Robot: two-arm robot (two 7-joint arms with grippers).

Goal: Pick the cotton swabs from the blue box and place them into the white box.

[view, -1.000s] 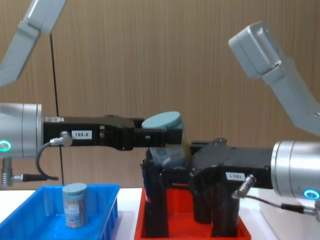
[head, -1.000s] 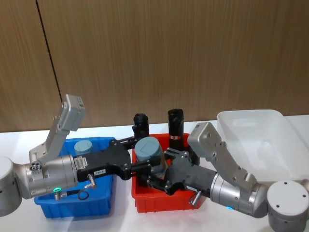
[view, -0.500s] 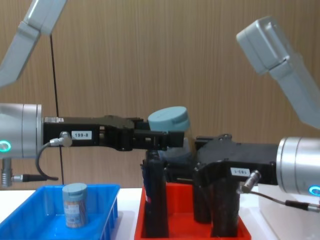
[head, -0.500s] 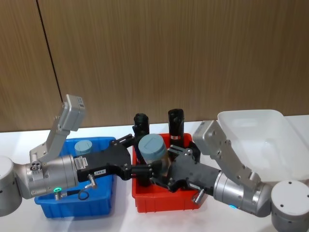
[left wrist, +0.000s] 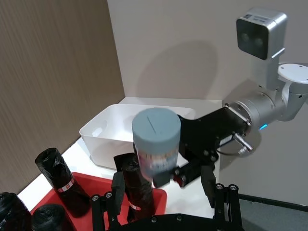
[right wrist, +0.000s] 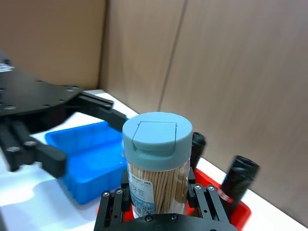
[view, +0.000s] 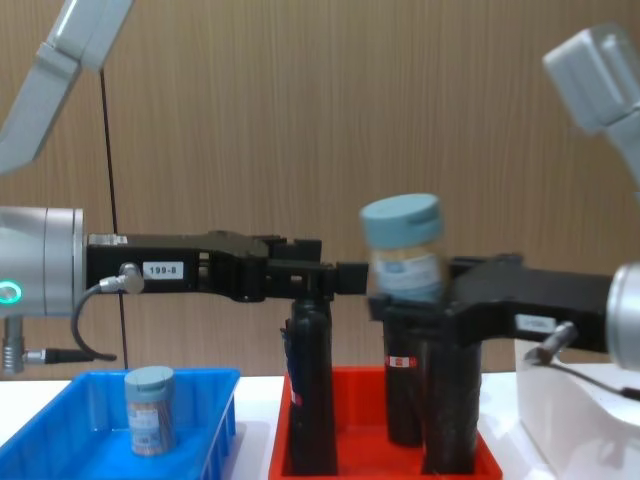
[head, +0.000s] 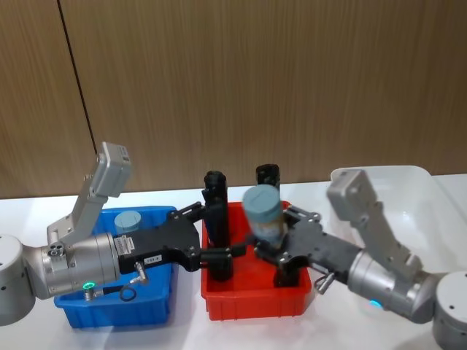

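Cotton swabs jar, sticks plain in right wrist view, gripped by right tool, left tool spread empty

Tall black rolls in the red tray stand between blue box and open-topped white box.

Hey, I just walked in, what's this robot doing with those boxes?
The right gripper holds a small clear plastic jar of cotton swabs with a dusty-blue lid above the red tray of black rolls. The left gripper hangs open beside it. A second such jar stands in the bright blue plastic bin; the white plastic bin sits to the robot's right.
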